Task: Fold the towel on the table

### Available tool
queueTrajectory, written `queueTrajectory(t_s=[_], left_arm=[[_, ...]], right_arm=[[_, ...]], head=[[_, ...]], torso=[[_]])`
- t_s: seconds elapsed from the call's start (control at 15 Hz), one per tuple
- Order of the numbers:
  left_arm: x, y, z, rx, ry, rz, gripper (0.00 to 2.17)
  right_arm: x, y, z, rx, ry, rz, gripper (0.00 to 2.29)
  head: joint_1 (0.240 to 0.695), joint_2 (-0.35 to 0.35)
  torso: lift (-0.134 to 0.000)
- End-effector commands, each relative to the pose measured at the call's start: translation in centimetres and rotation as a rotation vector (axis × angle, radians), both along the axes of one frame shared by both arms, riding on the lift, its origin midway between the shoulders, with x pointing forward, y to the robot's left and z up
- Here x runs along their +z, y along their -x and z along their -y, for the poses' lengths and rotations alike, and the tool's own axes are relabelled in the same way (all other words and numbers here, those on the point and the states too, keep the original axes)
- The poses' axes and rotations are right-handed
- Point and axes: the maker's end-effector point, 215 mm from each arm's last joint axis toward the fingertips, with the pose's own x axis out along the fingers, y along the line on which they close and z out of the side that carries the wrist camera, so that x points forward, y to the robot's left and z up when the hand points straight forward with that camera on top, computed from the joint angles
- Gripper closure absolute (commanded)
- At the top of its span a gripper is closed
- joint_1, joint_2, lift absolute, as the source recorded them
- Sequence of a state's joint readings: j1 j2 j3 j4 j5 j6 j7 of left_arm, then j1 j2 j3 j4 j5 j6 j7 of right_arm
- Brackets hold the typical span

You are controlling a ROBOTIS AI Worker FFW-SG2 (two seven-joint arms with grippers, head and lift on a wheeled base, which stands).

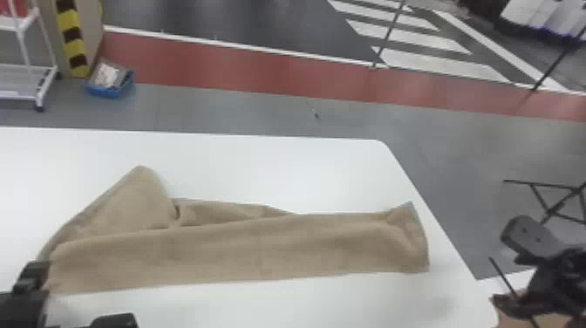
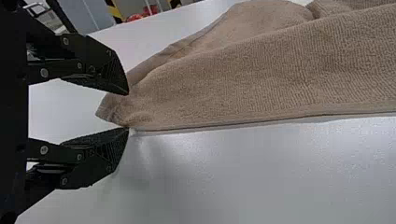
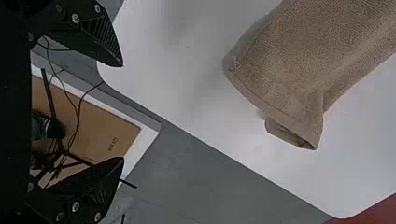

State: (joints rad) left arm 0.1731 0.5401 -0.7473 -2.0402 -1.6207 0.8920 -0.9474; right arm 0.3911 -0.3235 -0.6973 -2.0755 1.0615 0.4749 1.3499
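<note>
Evidently I had the left hand (image 2: pixel 127 112) set for the towel's near left corner (image 2: pixel 112 109): in the left wrist view its fingers were spread, one on either side of that corner, with nothing pinched. The towel (image 2: pixel 271 74) lay on the white surface (image 2: pixel 243 182), and I judged the low placement was meant to let those fingers close on the fabric without dragging the rest. In the right wrist view, the right hand (image 3: pixel 123 112) was spread too, with nothing between its fingers, apart from the towel's squared right end (image 3: pixel 285 88); I took it to be held clear so that end could lie undisturbed. From the head view I saw the towel stretched sideways as a long strip, its right end near the side edge of the surface, while a raised flap (image 1: pixel 135 203) stuck out from the far side at the left. That flap looked to me like the fold's weak spot, likely to stay bunched unless I drew it in and smoothed it before folding again.
</note>
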Motion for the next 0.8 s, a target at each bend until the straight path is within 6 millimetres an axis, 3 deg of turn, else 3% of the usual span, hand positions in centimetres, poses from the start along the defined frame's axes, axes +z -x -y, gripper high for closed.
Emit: queueTrajectory(t_s=[0.0,0.4,0.47,0.73], left_arm=[[0.0,-0.1,-0.2,-0.01,-0.015,-0.016,0.73],[0.5,-0.7,0.7,-0.05,-0.024,-0.042,0.73],[0.5,-0.7,0.7,-0.049,-0.024,-0.045,0.89],[0.5,-0.8,0.7,-0.04,-0.026,-0.053,0.97]], right_arm=[[0.1,0.0,0.0,0.0,0.001,0.001,0.19],[-0.1,-0.1,-0.3,0.005,-0.002,0.0,0.19],[-0.1,-0.1,-0.2,0.003,-0.001,0.0,0.19],[0.3,-0.6,-0.1,0.007,0.008,0.015,0.19]], head=[[0.695,-0.35],[0.695,-0.35],[0.695,-0.35],[0.695,-0.35]], torso=[[-0.124],[-0.124],[-0.124],[-0.124]])
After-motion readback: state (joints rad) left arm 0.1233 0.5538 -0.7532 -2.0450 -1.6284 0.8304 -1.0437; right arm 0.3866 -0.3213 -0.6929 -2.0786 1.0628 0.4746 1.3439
